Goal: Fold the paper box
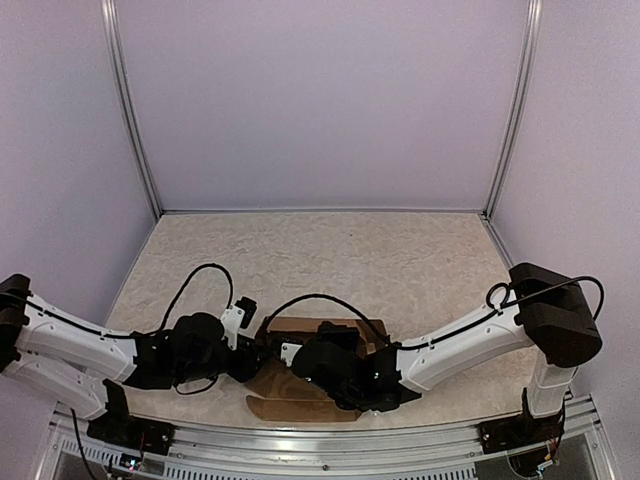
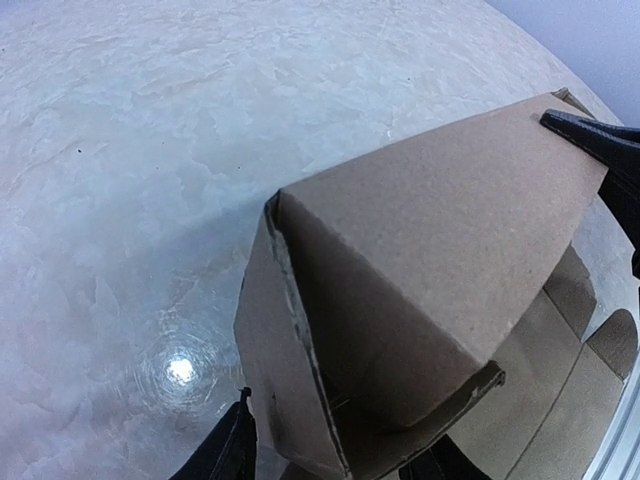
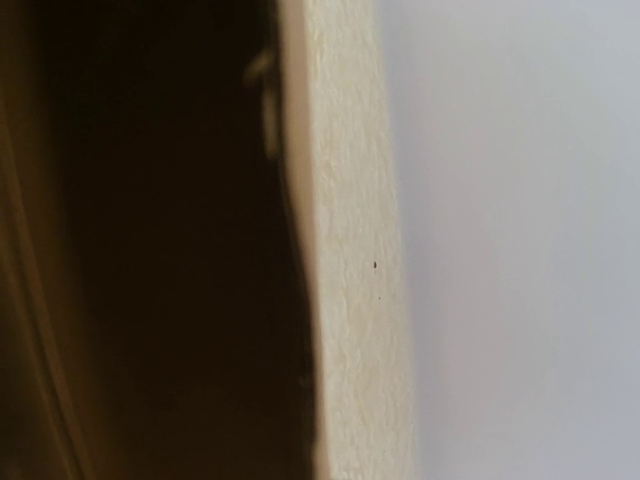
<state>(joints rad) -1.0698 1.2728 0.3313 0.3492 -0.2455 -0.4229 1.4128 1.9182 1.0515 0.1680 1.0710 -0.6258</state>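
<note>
The paper box (image 1: 322, 333) is a brown cardboard piece, partly folded into a slim carton, near the table's front edge between both arms. In the left wrist view its near end (image 2: 400, 300) rises toward the camera, with flat flaps (image 2: 560, 400) lying behind it. My left gripper (image 2: 335, 462) straddles that near end, one finger (image 2: 232, 452) close against each side; contact is unclear. My right gripper (image 1: 298, 360) is shut, and its black tip (image 2: 598, 138) rests on the box's far end. Whether it pinches cardboard I cannot tell. The right wrist view holds dark cardboard (image 3: 150, 250) close up, its pale edge, and plain pale lilac wall to the right.
The beige mottled table (image 1: 330, 260) stretches back to pale lilac walls (image 1: 320, 100) with metal corner posts. A metal rail (image 1: 330, 440) runs along the front edge under the arm bases. Black cables (image 1: 200, 280) loop above both wrists.
</note>
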